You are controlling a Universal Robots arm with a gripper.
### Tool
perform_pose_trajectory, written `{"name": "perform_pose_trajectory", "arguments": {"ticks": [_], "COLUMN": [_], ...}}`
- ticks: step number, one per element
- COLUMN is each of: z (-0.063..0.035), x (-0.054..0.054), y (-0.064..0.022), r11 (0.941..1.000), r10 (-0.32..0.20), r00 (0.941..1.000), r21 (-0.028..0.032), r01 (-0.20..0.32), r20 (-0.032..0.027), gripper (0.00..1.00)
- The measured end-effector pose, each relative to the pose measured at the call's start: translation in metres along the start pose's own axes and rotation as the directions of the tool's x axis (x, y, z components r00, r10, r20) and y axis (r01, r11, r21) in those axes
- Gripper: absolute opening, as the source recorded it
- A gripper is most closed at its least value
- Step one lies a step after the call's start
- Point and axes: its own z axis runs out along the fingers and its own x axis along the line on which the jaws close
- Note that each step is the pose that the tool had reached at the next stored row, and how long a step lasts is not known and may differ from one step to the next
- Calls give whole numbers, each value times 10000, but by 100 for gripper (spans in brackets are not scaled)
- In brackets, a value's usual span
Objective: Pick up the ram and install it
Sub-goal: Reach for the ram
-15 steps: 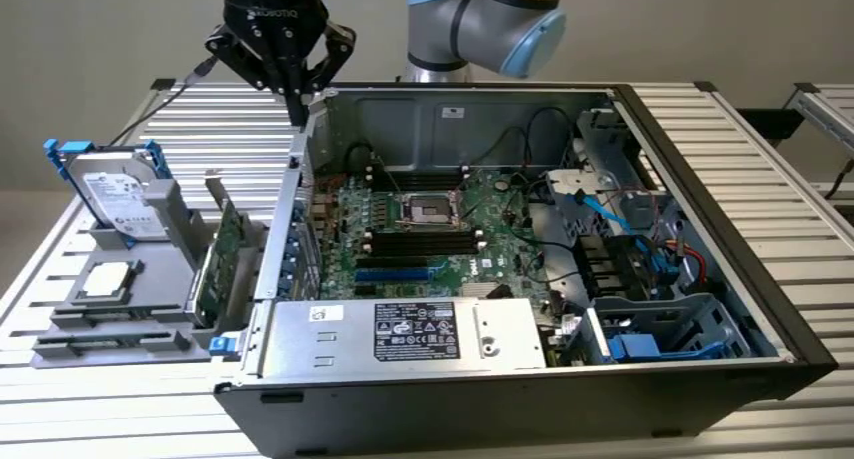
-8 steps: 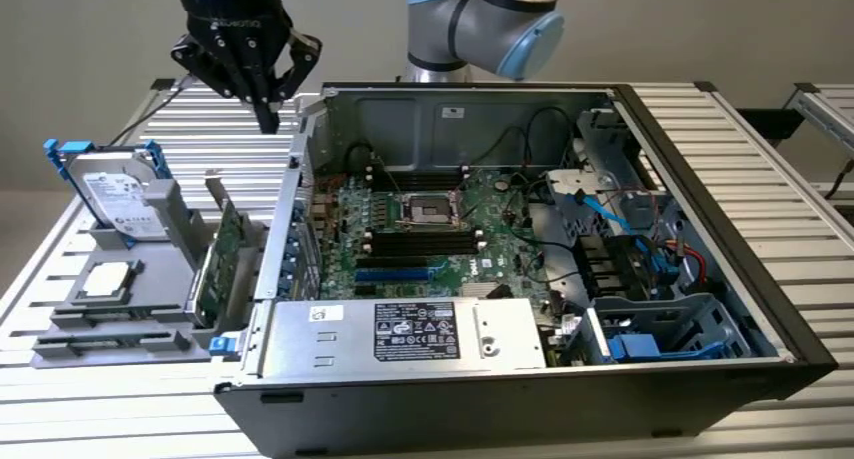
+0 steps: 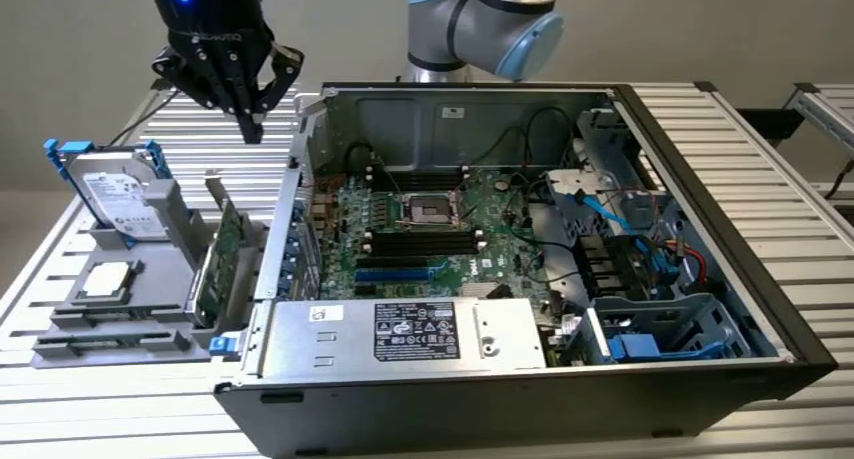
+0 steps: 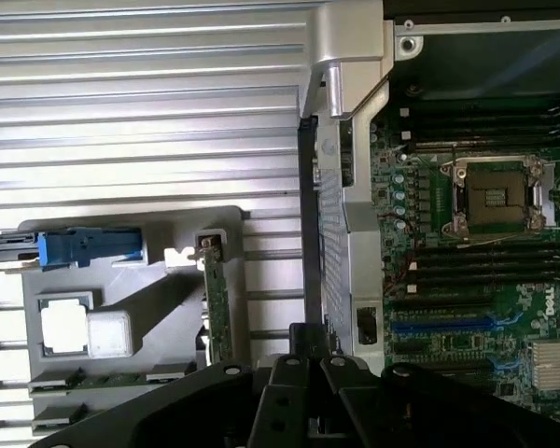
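The ram [image 4: 112, 380] is a thin green stick lying edge-up in a groove of the grey holder [image 4: 159, 280], just in front of the CPU; in the exterior view the ram [image 3: 118, 317] is a dark strip. A second green strip [image 4: 56, 412] lies in the groove beyond it. My gripper [image 3: 251, 127] hangs high over the table at the exterior view's upper left, behind the holder, shut and holding nothing. From the wrist camera, the gripper [image 4: 305, 347] closes to a point over the case's side wall. The black memory slots [image 3: 420, 241] lie open on the motherboard [image 4: 485, 266].
The holder also carries an upright hard drive [image 3: 118, 194] with blue rails, a CPU [image 3: 107, 279] and a standing green expansion card [image 3: 227, 249]. The open computer case [image 3: 534, 369] takes up the middle, with the CPU socket [image 3: 430, 209], cables and a drive cage inside.
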Motion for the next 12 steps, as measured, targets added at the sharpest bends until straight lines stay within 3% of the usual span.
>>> {"name": "perform_pose_trajectory", "arguments": {"ticks": [12], "z": [72], "x": [297], "y": [-91], "r11": [9999], "r10": [-135], "r00": [9999], "r21": [0], "r01": [135], "r20": [-20], "gripper": [11]}}
